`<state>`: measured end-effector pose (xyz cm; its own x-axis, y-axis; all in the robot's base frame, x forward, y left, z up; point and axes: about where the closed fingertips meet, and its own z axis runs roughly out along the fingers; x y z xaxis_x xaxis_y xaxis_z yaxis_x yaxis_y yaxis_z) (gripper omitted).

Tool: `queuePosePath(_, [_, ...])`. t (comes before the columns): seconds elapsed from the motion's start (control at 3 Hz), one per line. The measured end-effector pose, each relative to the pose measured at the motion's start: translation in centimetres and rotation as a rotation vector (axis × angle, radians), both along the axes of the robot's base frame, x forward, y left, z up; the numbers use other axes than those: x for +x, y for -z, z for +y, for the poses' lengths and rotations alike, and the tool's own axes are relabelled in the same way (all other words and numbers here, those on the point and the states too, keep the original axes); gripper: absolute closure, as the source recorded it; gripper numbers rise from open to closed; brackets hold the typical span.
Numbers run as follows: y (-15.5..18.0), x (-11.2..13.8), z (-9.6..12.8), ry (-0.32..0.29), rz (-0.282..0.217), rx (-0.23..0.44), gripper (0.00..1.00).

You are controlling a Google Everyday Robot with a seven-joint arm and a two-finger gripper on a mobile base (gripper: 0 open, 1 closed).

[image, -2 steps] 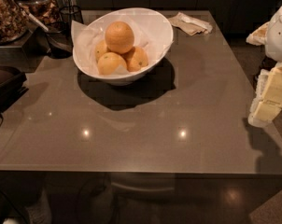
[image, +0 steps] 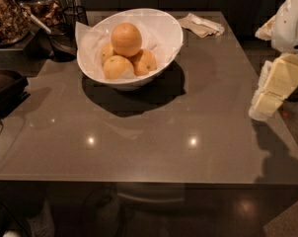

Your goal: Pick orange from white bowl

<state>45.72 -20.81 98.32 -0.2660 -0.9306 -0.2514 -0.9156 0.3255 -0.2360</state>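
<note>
The orange point(image: 126, 39) is seen topmost in the white bowl point(image: 165, 29), at eleven o'clock on the table point(image: 139, 147), propped up by three smaller oranges point(image: 118, 66) and thus exposed for grasping. The gripper point(image: 275, 90) is held at three o'clock, well apart; it is fully open.

Overhead light glints twice on the dim table point(image: 139, 132) (hand point(image: 267, 100) at right).

The cream robot gripper point(image: 265, 105), well right of the wide glossy white bowl point(image: 165, 29), is cut off at the edge (smaller yellowish oranges point(image: 117, 67) sit half-hidden under the big pale-orange orange point(image: 126, 39)).
</note>
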Motion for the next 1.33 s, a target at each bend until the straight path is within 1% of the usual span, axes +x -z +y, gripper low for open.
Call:
queuePosePath(0.33, [-0.7, 3.3, 2.0, 0.03, 0.032, 0.03, 0.0])
queuePosePath(0.67, [-0.8, 6.1, 3.9, 0.002, 0.048, 0.069, 0.0])
queuePosePath(1.0, [-1.0, 6.4, 4.1, 0.002, 0.028, 0.075, 0.0])
queuePosePath(1.33, [-0.5, 7.1, 4.9, -0.004, -0.005, 0.141, 0.0])
